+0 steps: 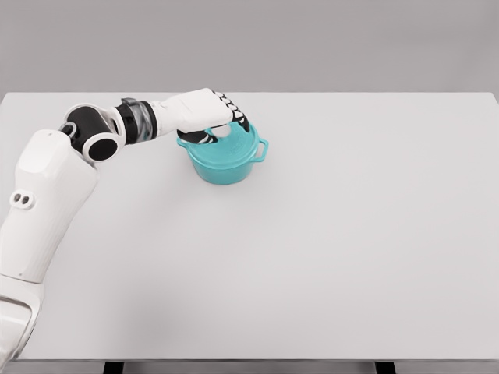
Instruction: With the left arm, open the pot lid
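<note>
Head view: pretty simple scene, one arm doing all the work, the right arm isn't in shot at all.
Pot: small round teal pot [226, 160] with two side handles, sitting on the plain white worktop [351, 234], left of the middle and toward the far edge.
Lid: matching teal lid [236, 142], looks like it's on the pot, though the hand hides most of it.
Left hand: white five-finger left hand [209, 113] comes in from the left over the top of the pot, its fingers [234, 117] curled down over the middle of the lid, so I'd say it's reaching for the lid's knob.
Stage: my guess is still reaching, grasp not made yet.
Risk 1: if the hold is shallow, the lid could slip out on the way up and clatter back.
Risk 2: pulling sideways instead of straight up could drag or tip the whole pot, it looks light.
</note>
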Robot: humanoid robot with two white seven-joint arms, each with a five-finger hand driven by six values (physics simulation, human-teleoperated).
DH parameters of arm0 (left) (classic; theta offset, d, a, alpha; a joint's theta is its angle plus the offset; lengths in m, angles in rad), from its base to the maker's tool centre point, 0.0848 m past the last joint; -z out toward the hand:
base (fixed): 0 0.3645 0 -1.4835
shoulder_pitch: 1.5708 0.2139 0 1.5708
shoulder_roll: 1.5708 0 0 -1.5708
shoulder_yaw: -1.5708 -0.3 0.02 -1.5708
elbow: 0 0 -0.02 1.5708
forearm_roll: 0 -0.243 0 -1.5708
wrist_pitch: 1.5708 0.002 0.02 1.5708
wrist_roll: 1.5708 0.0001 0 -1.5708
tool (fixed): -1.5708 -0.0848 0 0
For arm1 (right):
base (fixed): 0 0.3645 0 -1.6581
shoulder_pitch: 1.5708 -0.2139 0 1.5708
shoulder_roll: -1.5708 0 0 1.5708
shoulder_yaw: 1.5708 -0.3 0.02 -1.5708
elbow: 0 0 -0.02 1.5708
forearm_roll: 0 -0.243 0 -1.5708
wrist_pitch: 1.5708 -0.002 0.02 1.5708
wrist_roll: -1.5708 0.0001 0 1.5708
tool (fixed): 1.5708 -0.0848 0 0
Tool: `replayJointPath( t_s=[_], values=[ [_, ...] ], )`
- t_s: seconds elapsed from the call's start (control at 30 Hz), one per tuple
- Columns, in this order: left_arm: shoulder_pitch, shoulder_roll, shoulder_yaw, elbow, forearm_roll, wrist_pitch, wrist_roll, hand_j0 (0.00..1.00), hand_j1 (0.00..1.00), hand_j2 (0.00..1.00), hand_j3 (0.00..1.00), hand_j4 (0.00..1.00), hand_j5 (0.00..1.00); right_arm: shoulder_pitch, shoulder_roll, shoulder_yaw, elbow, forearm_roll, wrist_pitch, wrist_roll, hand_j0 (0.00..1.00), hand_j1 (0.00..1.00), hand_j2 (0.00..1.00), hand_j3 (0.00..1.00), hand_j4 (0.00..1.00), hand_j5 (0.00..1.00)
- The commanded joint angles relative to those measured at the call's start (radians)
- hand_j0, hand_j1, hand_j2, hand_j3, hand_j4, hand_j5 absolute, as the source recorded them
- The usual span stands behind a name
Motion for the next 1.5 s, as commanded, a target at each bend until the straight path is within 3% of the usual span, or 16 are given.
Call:
replayJointPath(
  t_s=[0.0,1.0,1.47],
  values=[
    [0.0,0.0,0.002,0.0,0.005,0.003,0.001,0.71,0.71,0.71,0.71,0.71,0.71,0.0,0.0,0.0,0.0,-0.001,0.0,0.0,1.0,1.0,1.0,1.0,1.0,1.0],
    [0.017,0.003,-0.006,0.0,0.004,0.003,0.001,0.7,0.7,0.7,0.7,0.7,0.7,0.0,0.0,0.0,0.0,-0.001,0.0,0.0,1.0,1.0,1.0,1.0,1.0,1.0],
    [0.017,0.003,-0.005,0.0,0.007,0.003,0.001,0.63,0.63,0.63,0.63,0.63,0.63,0.0,0.0,0.0,0.0,-0.001,0.0,-0.001,1.0,1.0,1.0,1.0,1.0,1.0]
  ],
)
